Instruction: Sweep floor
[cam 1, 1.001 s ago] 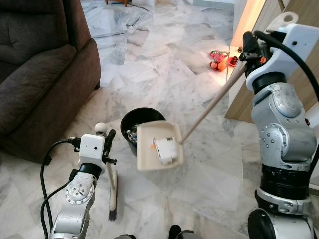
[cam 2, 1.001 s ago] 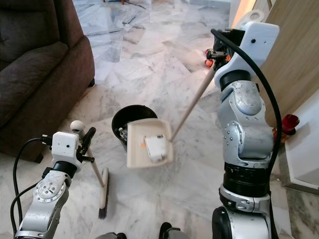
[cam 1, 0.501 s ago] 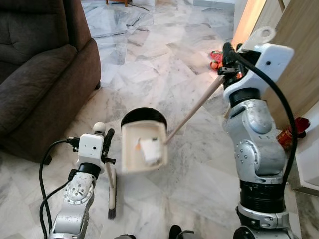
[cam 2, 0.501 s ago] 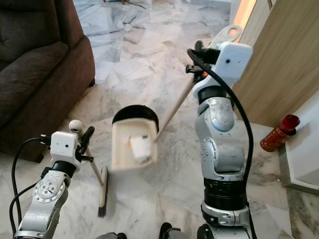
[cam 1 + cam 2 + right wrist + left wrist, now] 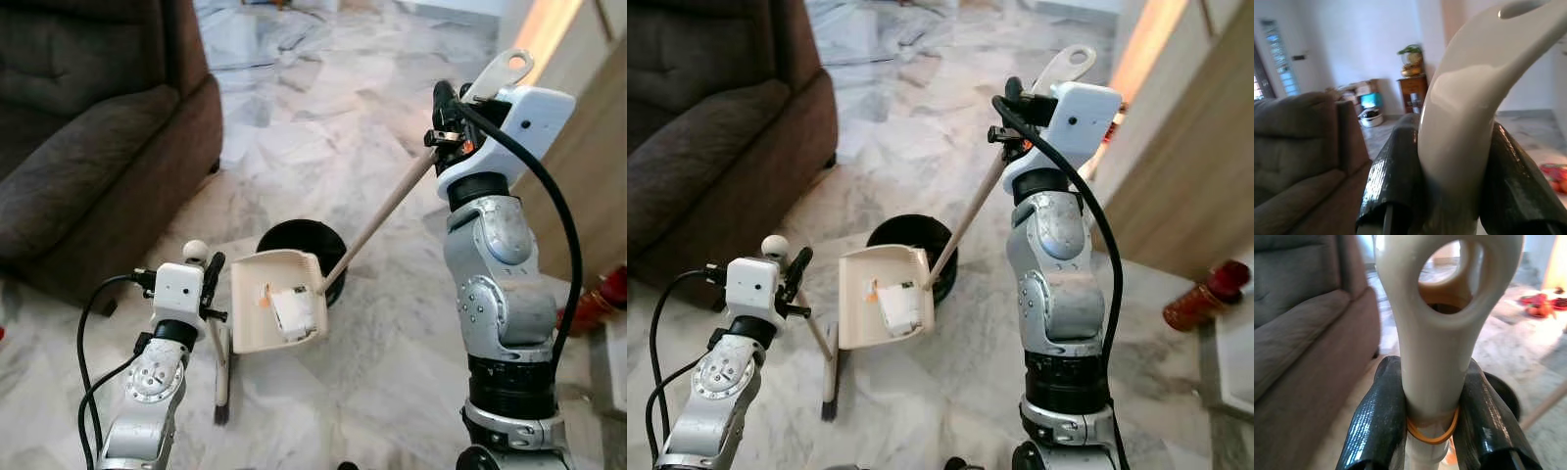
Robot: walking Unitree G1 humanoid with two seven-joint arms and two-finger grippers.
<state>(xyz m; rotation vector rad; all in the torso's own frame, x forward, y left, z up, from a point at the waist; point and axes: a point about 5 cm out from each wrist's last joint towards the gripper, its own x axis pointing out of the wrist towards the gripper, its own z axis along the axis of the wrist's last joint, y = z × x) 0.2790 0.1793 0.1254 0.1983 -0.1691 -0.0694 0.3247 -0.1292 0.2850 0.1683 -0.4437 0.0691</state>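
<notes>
A cream long-handled dustpan [image 5: 277,299] hangs tilted just above the floor, holding a white crumpled piece of litter [image 5: 294,311] and an orange scrap. Its pan is at the near-left rim of a black bin [image 5: 306,241]. My right gripper [image 5: 444,125] is shut on the top of the dustpan's handle [image 5: 1464,112], raised at chest height. My left gripper [image 5: 210,284] is shut on the cream broom handle [image 5: 1436,347]. The broom's head [image 5: 222,377] rests on the marble floor, left of the dustpan.
A dark brown sofa [image 5: 88,147] fills the left side. A wooden cabinet wall [image 5: 593,137] stands at the right, with a red bottle [image 5: 1205,294] at its foot. Open marble floor stretches beyond the bin.
The view has swung left. My right arm has come in toward the middle, and the dustpan has moved beside the bin. The left arm and broom have moved a little.
</notes>
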